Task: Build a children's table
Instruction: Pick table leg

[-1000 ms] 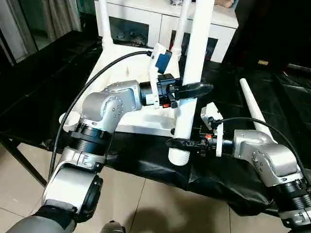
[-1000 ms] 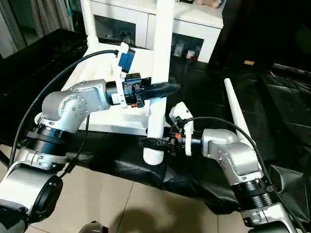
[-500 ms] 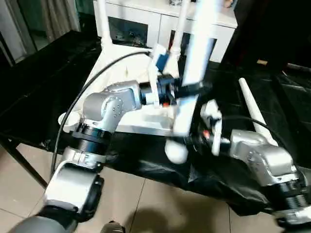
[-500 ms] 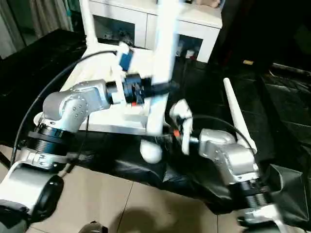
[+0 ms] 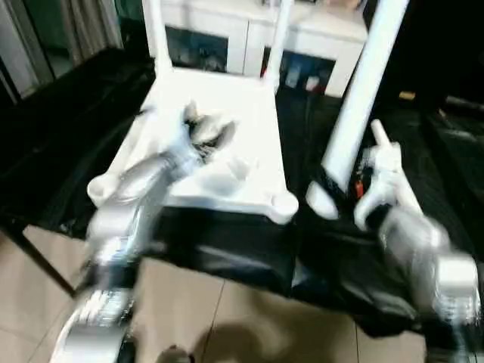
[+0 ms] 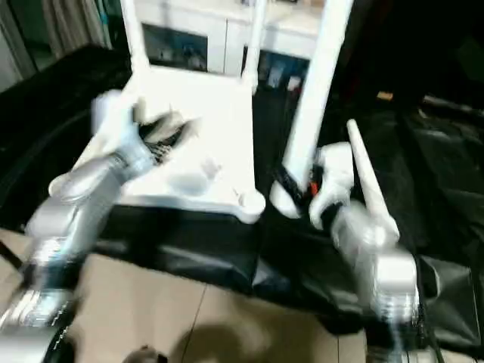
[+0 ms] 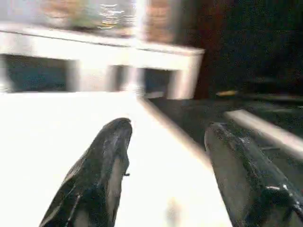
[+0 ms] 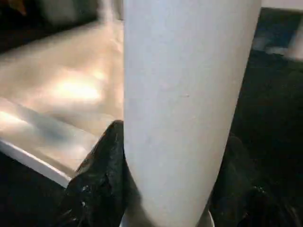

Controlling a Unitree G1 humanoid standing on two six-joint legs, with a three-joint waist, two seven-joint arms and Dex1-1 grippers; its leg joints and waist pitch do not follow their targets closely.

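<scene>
Small white plastic table top point(image 5: 219, 144) lying underside-up on the black-covered work table point(image 5: 68, 106); right gripper point(image 5: 333, 189) pinching a long white tapered tube leg point(image 5: 361, 91), left gripper point(image 7: 165, 156) spread, empty: one-handed, the tilted leg risks slipping.

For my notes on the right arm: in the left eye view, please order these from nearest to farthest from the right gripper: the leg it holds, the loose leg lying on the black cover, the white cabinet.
1. Held leg, between the right gripper fingers.
2. Loose leg, lying just beside it on the black cover.
3. White cabinet, at the back, beyond the table top.
</scene>
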